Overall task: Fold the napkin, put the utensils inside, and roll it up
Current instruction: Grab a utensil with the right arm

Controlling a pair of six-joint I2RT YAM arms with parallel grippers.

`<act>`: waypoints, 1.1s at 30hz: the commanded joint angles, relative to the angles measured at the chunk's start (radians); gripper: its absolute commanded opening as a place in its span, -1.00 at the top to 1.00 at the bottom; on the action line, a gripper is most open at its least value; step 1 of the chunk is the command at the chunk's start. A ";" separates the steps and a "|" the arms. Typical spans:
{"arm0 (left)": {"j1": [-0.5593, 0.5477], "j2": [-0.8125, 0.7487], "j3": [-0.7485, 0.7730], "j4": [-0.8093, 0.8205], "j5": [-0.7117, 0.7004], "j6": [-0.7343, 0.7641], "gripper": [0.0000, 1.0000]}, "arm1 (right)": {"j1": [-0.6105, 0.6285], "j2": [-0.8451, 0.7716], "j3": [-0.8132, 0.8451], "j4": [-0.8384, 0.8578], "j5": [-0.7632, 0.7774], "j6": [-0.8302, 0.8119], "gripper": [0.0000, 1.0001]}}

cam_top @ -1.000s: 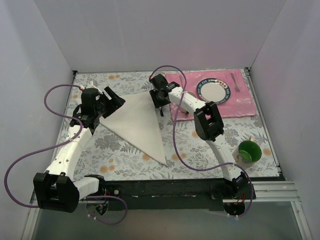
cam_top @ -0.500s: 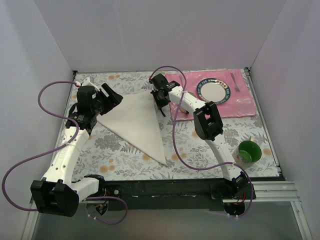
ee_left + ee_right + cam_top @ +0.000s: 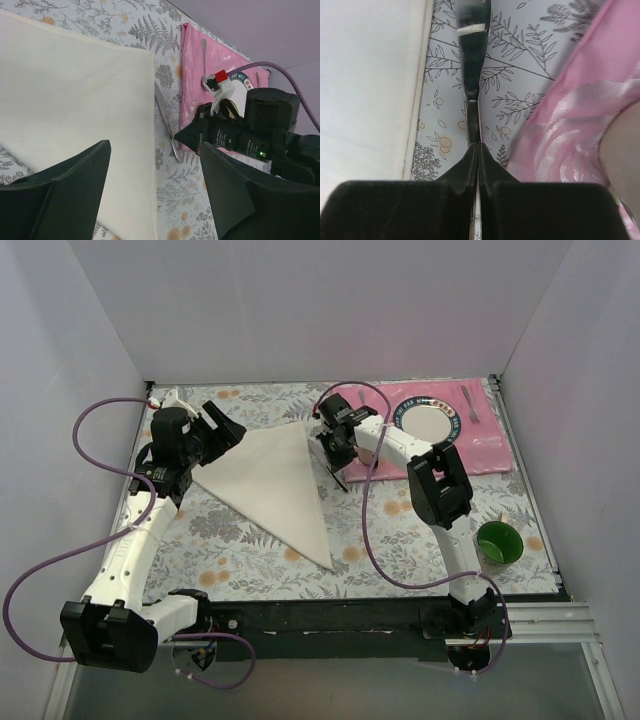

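Pinching the knife (image 3: 469,65) in the right gripper (image 3: 476,150), holding the left gripper (image 3: 155,150) wide. Likely needing lifting onto the folded napkin (image 3: 270,475) next.

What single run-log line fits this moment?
napkin: folded triangle | right end effector: shut on knife | left end effector: open, empty

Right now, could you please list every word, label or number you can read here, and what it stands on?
No text reads clearly.
Rim of the plate: pale lettering around it, too small and blurred to read.
On the knife, napkin and placemat: no marking visible.
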 commanded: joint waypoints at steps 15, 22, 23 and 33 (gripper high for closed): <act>-0.004 -0.004 0.014 -0.001 0.035 0.006 -0.44 | 0.016 0.032 0.095 -0.084 -0.014 -0.102 0.39; -0.004 -0.005 0.008 0.003 0.041 0.003 -0.50 | 0.019 0.111 0.197 -0.179 -0.023 -0.140 0.16; -0.004 -0.002 0.008 0.002 0.040 0.004 -0.51 | 0.017 0.116 0.200 -0.185 -0.017 -0.140 0.16; -0.004 -0.005 0.011 -0.006 0.035 0.010 -0.51 | 0.037 0.107 0.119 -0.202 -0.007 -0.144 0.15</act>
